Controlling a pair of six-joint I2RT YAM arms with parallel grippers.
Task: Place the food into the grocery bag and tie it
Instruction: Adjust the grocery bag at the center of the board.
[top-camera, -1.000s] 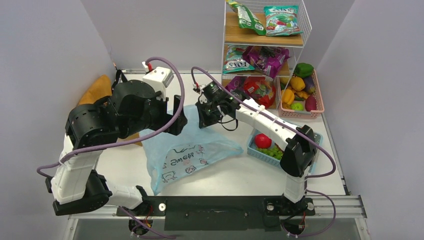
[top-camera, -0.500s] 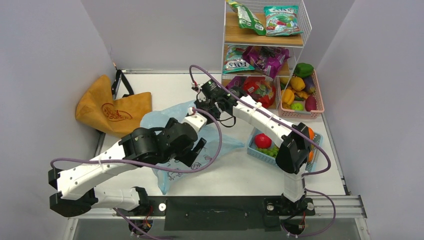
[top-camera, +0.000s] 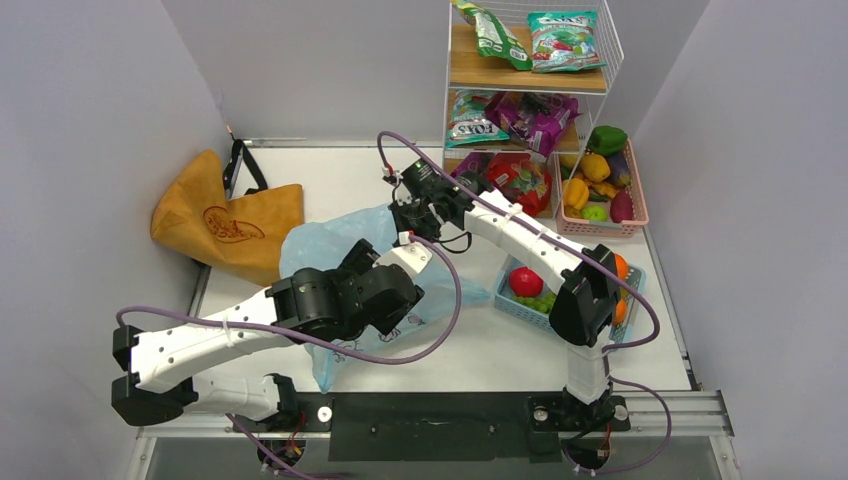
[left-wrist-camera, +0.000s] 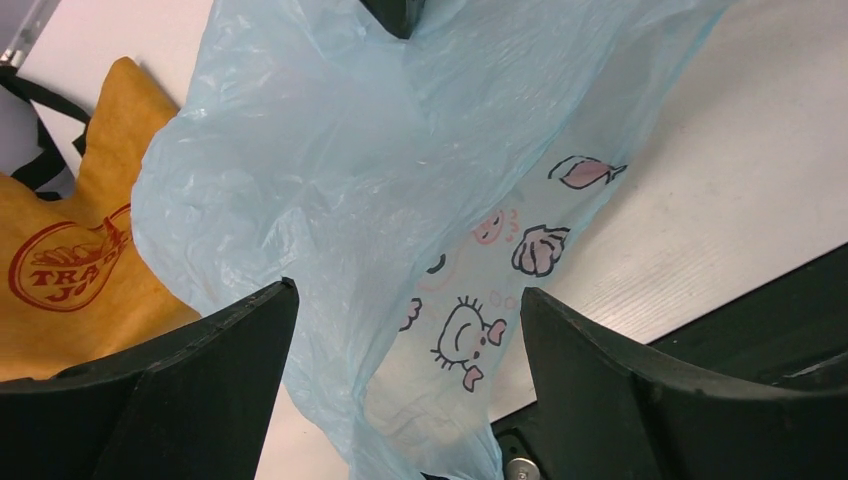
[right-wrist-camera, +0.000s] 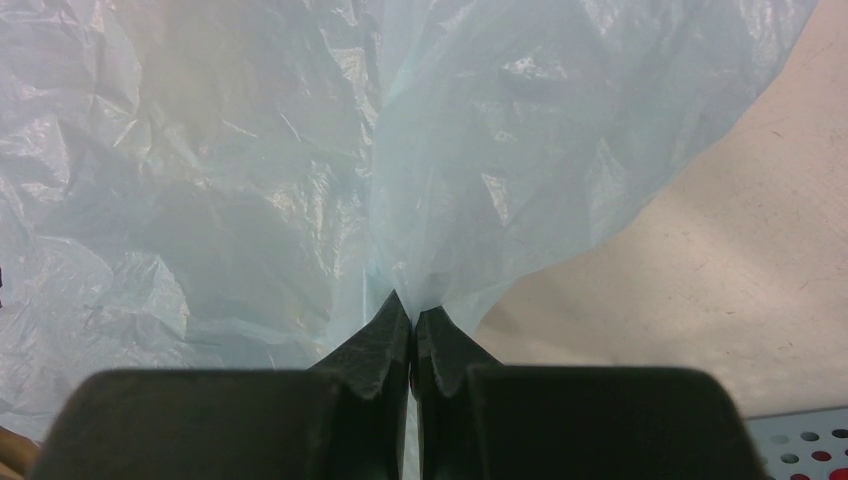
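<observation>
The light blue grocery bag (top-camera: 322, 238) lies crumpled in the middle of the table, with its cartoon print toward the near edge. My right gripper (top-camera: 412, 216) is shut on a pinched fold of the bag's upper edge (right-wrist-camera: 412, 308) and holds it up. My left gripper (top-camera: 405, 305) is open wide well above the bag's printed part, with nothing between its fingers (left-wrist-camera: 408, 290). Green grapes (top-camera: 540, 300) and a red fruit (top-camera: 524, 281) lie in a blue basket. An orange-yellow pepper (top-camera: 575, 192) is in the pink basket.
A tan-orange tote (top-camera: 228, 218) lies at the left rear and shows in the left wrist view (left-wrist-camera: 70, 270). A wire shelf (top-camera: 528, 90) with snack packets stands at the back. The pink basket (top-camera: 636, 200) and blue basket (top-camera: 508, 300) are on the right.
My left arm has swung down from high at the back left to still well above the bag. My right gripper has kept its hold on the bag.
</observation>
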